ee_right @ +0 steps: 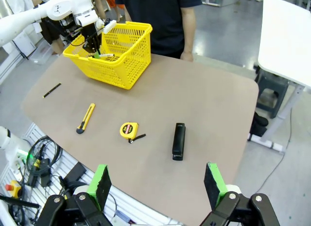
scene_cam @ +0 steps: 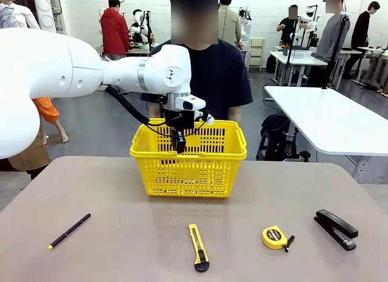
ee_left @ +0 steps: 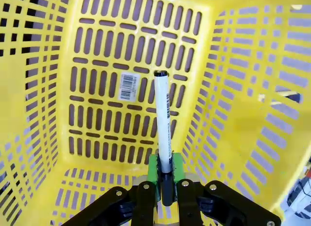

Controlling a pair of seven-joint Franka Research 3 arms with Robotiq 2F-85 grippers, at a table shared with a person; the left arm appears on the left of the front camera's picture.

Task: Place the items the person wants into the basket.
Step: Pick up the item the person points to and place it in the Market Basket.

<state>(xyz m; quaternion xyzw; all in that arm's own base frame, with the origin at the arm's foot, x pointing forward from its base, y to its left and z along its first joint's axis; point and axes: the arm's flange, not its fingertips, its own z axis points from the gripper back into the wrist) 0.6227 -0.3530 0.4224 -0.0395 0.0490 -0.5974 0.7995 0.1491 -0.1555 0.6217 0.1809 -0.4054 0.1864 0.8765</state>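
**Marker pinched inside the basket by the left end effector**

The short marker (ee_left: 163, 116) is gripped at its near end between the green pads (ee_left: 153, 168) of the left end effector (ee_left: 165, 165). This end effector is lowered into the yellow basket (scene_cam: 225, 173) from above. The marker's black-capped end is pointed toward the slotted basket floor, beside a barcode sticker (ee_left: 129, 86). Whether the floor is touched cannot be told.

The right end effector (ee_right: 158, 181) is spread wide, with nothing between its pads, high above the near edge of the tabletop (scene_cam: 121, 191).

On the tabletop, the tape measure (scene_cam: 276, 237) is seen between the utility knife (scene_cam: 197, 247) and the black stapler (scene_cam: 336, 229), apart from both. The thin pen (scene_cam: 70, 230) lies well off on the robot's left. The person (scene_cam: 221, 76) is stood just behind the basket.
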